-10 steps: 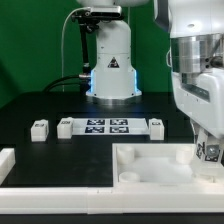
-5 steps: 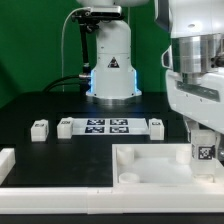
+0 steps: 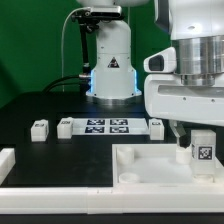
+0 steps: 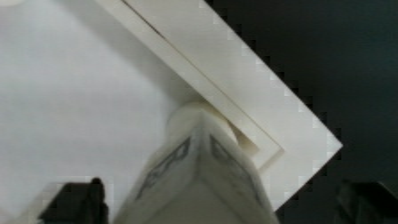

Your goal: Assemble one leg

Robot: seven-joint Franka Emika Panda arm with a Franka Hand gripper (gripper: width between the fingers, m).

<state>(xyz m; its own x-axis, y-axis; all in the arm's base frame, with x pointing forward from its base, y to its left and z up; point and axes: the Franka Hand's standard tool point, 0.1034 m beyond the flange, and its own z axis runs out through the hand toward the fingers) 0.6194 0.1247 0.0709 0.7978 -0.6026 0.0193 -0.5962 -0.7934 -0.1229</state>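
Note:
The leg [image 3: 203, 150], a small white post with a marker tag on its face, stands upright at the near right corner of the large white tray-like piece [image 3: 150, 165]. My gripper [image 3: 200, 148] is over it with a finger on each side, and the broad side of the hand faces the exterior view. In the wrist view the leg [image 4: 205, 170] runs between the two dark fingers [image 4: 75, 200], with a narrow gap on each side, above the tray's corner [image 4: 267, 110]. The jaws look open around the leg, not pressing on it.
Three more small white legs [image 3: 40, 128] [image 3: 65, 126] [image 3: 155, 124] lie in a row beside the marker board [image 3: 107, 126]. A white part [image 3: 6, 160] sits at the exterior view's left edge. The arm's base [image 3: 110, 60] stands behind.
The hand has turned about its vertical axis, so its broad side now faces the exterior view. The leg stays in the same place with its tag still facing the camera.

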